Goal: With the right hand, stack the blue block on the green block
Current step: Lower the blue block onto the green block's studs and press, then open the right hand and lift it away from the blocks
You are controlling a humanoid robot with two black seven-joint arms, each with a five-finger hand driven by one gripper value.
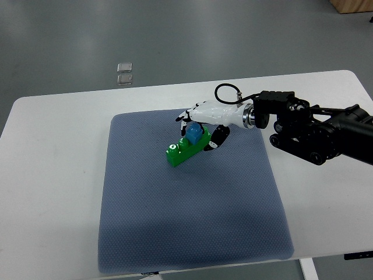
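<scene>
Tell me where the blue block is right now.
In the top view, the blue block sits on top of the green block, toward its right end, near the far edge of the blue-grey mat, with the right hand open around it.

The right arm (317, 131) comes in from the table's right edge — black, jointed links, lying low and nearly level. A silver wrist ring joins it to the white right hand (204, 119), which sits toward the far middle of the table. The palm faces down, the fingers (187, 116) open around the blue block (192, 135) — thumb held apart.
</scene>
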